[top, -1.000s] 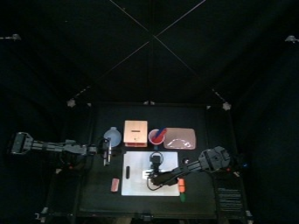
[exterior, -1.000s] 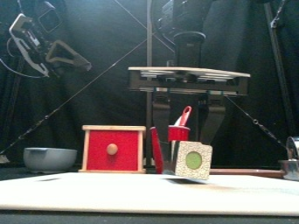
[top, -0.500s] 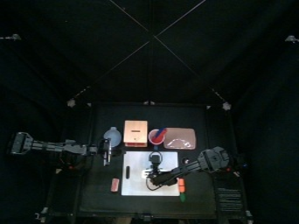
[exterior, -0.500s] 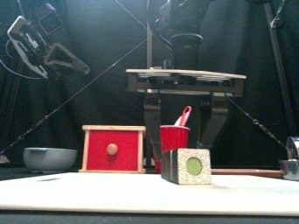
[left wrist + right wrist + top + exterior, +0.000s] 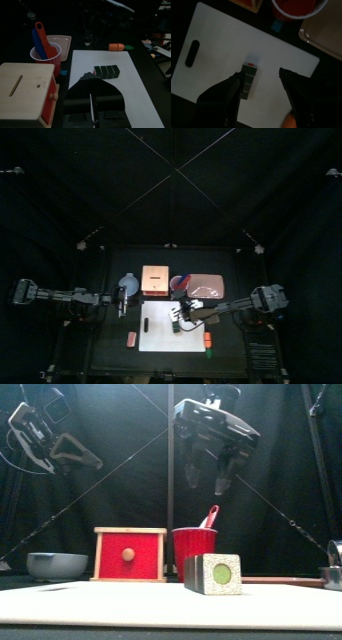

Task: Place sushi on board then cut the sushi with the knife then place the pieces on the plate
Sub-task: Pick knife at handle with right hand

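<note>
While the sushi (image 5: 214, 573) sits on the board (image 5: 80, 599), just in front of the red cup (image 5: 195, 544), the right gripper (image 5: 221, 482) hangs above it, jaws spread wide and empty. Off the board's left side, near the box (image 5: 130, 554), the left gripper (image 5: 91, 85) hovers, jaws pressed together on nothing. Both knives (image 5: 40, 39) stand in the cup.

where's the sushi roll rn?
In the front view, the sushi roll stands on the white cutting board near its middle, in front of the red cup. The right gripper hangs open above it, not touching.
</note>
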